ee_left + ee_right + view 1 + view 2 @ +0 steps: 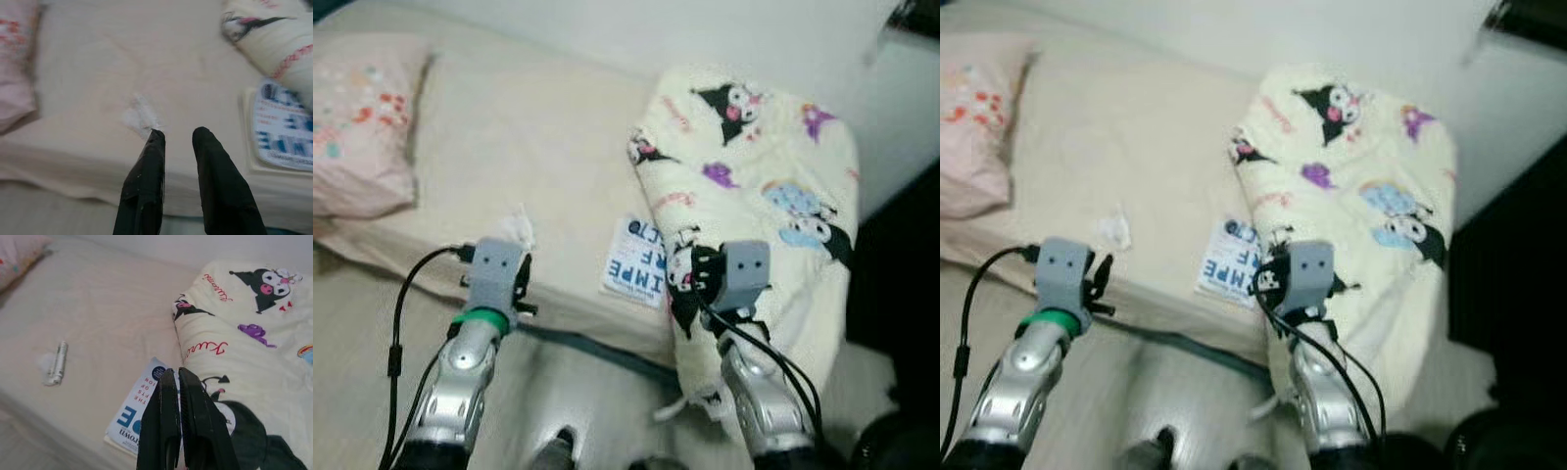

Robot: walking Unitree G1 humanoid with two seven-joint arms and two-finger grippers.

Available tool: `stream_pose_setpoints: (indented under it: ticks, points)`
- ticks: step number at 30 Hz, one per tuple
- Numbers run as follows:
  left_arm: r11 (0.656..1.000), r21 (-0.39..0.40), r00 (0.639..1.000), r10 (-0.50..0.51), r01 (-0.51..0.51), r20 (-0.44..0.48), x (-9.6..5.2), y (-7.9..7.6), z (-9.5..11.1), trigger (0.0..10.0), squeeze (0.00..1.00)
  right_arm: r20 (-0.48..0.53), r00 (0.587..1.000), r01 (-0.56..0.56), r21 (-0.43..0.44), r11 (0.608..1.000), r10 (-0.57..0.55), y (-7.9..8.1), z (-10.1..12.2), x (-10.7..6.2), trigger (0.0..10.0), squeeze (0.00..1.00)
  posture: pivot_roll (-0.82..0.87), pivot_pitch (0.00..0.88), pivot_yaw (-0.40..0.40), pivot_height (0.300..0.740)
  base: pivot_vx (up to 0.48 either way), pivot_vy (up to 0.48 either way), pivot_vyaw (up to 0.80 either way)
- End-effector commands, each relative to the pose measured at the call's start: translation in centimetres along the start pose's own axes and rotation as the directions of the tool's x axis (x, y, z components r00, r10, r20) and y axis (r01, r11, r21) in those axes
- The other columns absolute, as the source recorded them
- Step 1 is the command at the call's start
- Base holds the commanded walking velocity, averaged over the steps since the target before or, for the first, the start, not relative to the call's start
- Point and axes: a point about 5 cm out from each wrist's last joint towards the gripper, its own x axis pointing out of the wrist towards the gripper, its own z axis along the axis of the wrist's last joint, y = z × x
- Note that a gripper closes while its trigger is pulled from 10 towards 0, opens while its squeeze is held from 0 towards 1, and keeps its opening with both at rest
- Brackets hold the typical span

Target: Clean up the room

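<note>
Two grippers are held above the near edge of a bed point(509, 127) covered with a cream sheet. The left gripper point(177, 137) is positioned over that near edge, and its two black fingers point(146, 181) are set apart with a clear gap between them. Just beyond the fingertips, a crumpled white tissue point(141, 115) lies on the sheet near the near edge. In the right wrist view, a small pale tube point(58, 362) is seen lying against that tissue. The right gripper point(176, 374) is held above the spot where a book meets a blanket, and its fingers point(164, 421) are pressed together with nothing between them.

The book point(636, 259), with a white cover and blue lettering, lies flat on the sheet at the near edge. Its right side is tucked under the edge of the blanket. The folded blanket point(764, 176), pale yellow with cartoon figures in black, pink and purple, is piled on the right part of the bed and hangs over the near edge toward the floor. A pink pillow point(357, 127) with a small floral print rests at the left end of the bed. A pale wall point(705, 29) runs along the far edge of the bed. A dark piece of furniture point(901, 264) stands to the right of the blanket; its details cannot be made out.
</note>
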Motion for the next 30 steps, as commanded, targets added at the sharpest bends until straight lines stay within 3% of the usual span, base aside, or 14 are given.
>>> stream_pose_setpoints:
  ticks: [1, 12, 15, 21, 25, 30]
  points:
    - [1.000, 0.011, 1.000, 0.001, -0.001, -0.024, -0.27, 0.10, -0.55, 10.0, 0.00, -0.024, 1.000, -0.003, 0.007, 1.000, 0.004, 0.24, -0.68, -0.40, 10.0, 0.00, 0.03, 0.091, -0.041, 0.740, 0.000, 0.000, 0.79]
    - [1.000, 0.011, 0.999, 0.016, -0.016, -0.045, -0.54, 0.40, -1.02, 10.0, 0.00, -0.038, 0.999, 0.009, 0.004, 1.000, -0.009, 0.06, -1.17, -0.58, 10.0, 0.00, 0.04, 0.093, -0.038, 0.740, 0.000, 0.000, 0.79]
    - [1.000, 0.011, 1.000, 0.006, -0.006, -0.023, -0.48, 0.28, -0.47, 10.0, 0.00, -0.032, 0.999, -0.007, -0.003, 1.000, 0.007, 0.33, -1.05, -0.54, 10.0, 0.00, 0.04, 0.130, -0.036, 0.740, 0.000, 0.000, 0.79]
    - [1.000, 0.008, 0.999, 0.014, -0.014, -0.042, -0.57, 0.42, -0.88, 10.0, 0.00, -0.044, 0.999, 0.008, 0.003, 1.000, -0.008, 0.19, -1.34, -0.52, 10.0, 0.00, 0.05, 0.101, -0.037, 0.740, 0.000, 0.000, 0.79]
    - [1.000, 0.006, 1.000, 0.000, 0.000, -0.030, -0.48, 0.08, -0.47, 10.0, 0.00, -0.037, 0.999, 0.005, -0.001, 1.000, -0.005, 0.17, -1.11, -0.25, 10.0, 0.00, 0.05, 0.134, -0.036, 0.740, 0.000, 0.000, 0.79]
    - [1.000, 0.004, 0.999, -0.009, 0.009, -0.035, -0.53, -0.26, -0.64, 10.0, 0.00, -0.044, 0.999, 0.007, -0.007, 1.000, -0.007, -0.02, -1.32, -0.30, 10.0, 0.00, 0.05, 0.109, -0.037, 0.740, 0.000, 0.000, 0.79]
